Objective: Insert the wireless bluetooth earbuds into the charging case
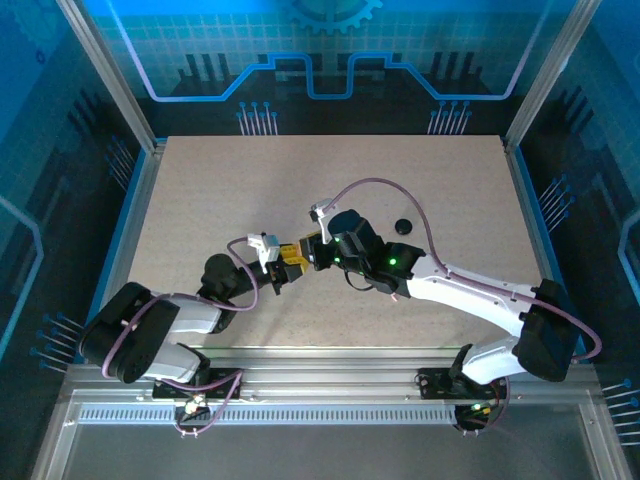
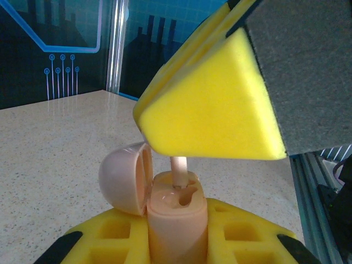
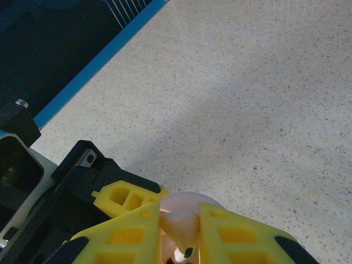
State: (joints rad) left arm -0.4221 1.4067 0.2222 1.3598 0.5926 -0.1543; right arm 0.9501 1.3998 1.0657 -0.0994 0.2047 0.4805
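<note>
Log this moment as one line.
stage: earbud insertion | left gripper: shut on charging case, lid open | right gripper: shut on earbud, stem at case socket | black disc: lying apart

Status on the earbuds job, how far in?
Done: the charging case is clamped in the left gripper with its lid open. In hand: the right gripper pinches one earbud, stem entering the case top, not seated. Left: seat it, release, then the second earbud; I can't tell where that is, and the open slot looks empty.
</note>
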